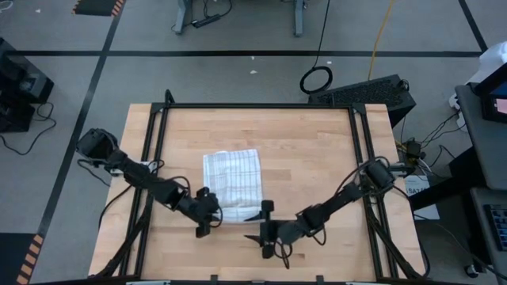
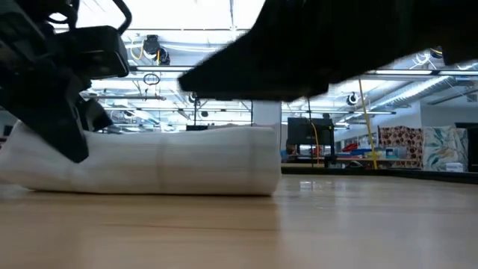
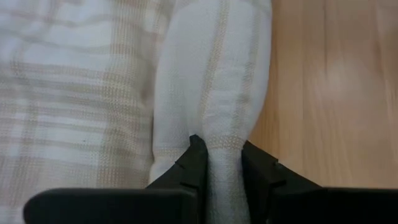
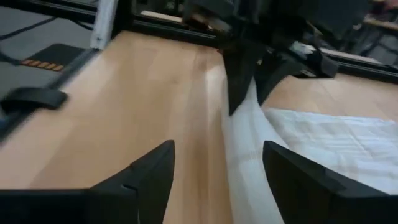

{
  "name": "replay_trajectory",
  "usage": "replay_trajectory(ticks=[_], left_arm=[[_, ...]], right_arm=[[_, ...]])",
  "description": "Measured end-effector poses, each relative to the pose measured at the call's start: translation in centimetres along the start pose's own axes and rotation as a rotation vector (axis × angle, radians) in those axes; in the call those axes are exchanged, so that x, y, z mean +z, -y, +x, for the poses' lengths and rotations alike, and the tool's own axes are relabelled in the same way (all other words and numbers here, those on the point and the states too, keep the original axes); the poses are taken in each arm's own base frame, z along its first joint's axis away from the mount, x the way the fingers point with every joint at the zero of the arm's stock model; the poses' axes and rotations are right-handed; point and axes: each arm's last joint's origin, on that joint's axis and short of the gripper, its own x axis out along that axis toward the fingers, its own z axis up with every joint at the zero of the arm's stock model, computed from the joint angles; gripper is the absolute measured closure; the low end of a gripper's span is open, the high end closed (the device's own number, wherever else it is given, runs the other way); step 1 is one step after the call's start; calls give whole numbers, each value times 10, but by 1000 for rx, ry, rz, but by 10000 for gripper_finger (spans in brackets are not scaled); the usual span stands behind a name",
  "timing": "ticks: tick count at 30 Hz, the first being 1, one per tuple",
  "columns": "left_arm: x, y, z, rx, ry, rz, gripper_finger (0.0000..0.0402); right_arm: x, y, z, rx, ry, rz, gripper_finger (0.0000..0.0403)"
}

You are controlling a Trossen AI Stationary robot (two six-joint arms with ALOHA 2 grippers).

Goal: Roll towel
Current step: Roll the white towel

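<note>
The towel (image 1: 232, 179), white with fine dark check lines, lies flat on the wooden table, and its near edge is rolled into a thick roll (image 2: 164, 168). My left gripper (image 1: 211, 212) is shut on the roll's left end. My right gripper (image 1: 263, 223) stands open just off the roll's right end, touching nothing. In the right wrist view its fingers (image 4: 149, 177) straddle the roll (image 4: 245, 155) without touching it, and my left gripper (image 4: 249, 87) shows at the roll's far end. My left gripper pinches the left end of the towel's rolled near edge (image 3: 222, 140) between its two fingers, several layers bunched together. The fingers slant down from the table's left and lie along the roll. The roll rests on the table and is not drawn taut.
Black frame rails (image 1: 158, 134) run along the table's left, right and far edges. Bare wood (image 1: 317, 158) lies to the right of the towel and beyond it. Cables and a black case (image 1: 364, 91) sit on the floor past the far edge.
</note>
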Motion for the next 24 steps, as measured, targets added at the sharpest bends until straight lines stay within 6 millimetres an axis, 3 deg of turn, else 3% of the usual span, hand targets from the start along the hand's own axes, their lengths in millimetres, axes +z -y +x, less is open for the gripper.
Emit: replay_trajectory(ticks=[5, 11, 18, 24], left_arm=[[3, -7, 1, -3, -17, -28, 337], [1, -16, 3, 0, -34, -46, 337], [3, -17, 3, -9, -33, -54, 336], [4, -16, 4, -22, -7, -55, 336]], right_arm=[[-21, 6, 16, -22, 17, -44, 153], [-17, 26, 20, -15, -10, -63, 129], [-39, 52, 18, 96, -47, 118, 125], [-47, 57, 16, 65, -45, 152, 130]])
